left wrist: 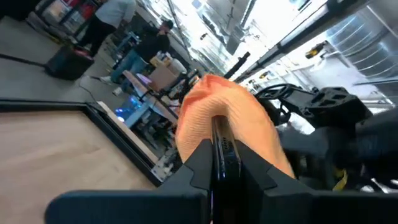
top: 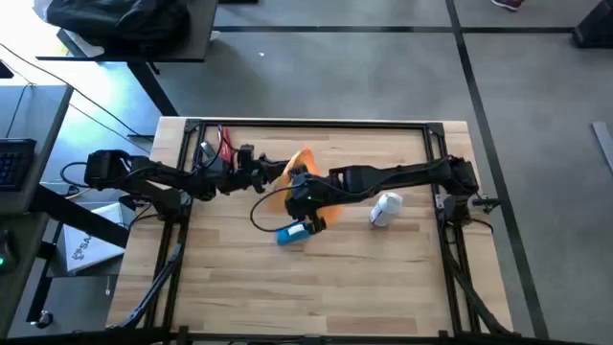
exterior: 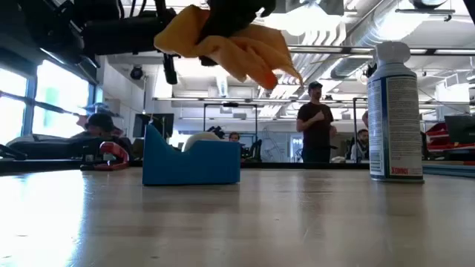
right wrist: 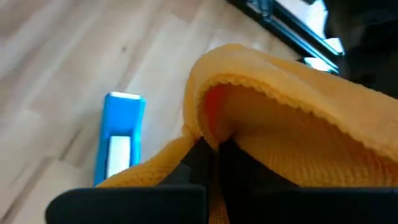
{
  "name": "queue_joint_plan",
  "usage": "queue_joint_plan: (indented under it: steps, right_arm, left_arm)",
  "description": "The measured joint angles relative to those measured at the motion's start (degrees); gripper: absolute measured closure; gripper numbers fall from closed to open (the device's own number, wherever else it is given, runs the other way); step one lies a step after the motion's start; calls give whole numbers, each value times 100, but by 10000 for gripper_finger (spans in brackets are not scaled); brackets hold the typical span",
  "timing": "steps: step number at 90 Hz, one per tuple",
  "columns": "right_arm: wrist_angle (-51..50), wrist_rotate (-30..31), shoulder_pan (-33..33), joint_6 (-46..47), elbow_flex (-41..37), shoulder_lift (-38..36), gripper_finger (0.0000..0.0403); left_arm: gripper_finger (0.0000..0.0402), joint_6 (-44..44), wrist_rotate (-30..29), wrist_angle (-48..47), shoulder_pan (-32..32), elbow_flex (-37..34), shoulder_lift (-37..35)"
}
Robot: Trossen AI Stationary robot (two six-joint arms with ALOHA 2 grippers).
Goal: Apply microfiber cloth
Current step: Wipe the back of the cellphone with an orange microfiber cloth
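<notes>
Wooden table (top: 239, 287), right pincer (right wrist: 211, 152) pinching microfiber cloth (right wrist: 298, 124) aloft, left pincer (left wrist: 217, 155) gripping phone (left wrist: 222, 146).

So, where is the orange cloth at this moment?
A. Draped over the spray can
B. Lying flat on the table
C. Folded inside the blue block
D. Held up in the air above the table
D: in the low view the cloth hangs well above the table, higher than the blue block, and the right gripper is shut on it.

Grey floor (top: 383, 77) with dark seam lines around the wooden table (top: 316, 278). Desk with keyboard (top: 14, 163) beside it. Bright windows (exterior: 44, 96), exposed ceiling ducts (exterior: 371, 30), people (exterior: 315, 122) standing beyond.
</notes>
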Motion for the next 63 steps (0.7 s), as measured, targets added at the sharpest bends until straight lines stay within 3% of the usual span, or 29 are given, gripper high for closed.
queue_joint_plan:
  steps: [31, 63]
  right_arm:
    - [-560, 37, 310, 9, 0, -192, 403]
    - [-533, 990, 274, -154, -1, -1007, 403]
  left_arm:
    - [389, -202, 579, 50, 7, 0, -137]
    - [389, -140, 920, 56, -45, 4, -289]
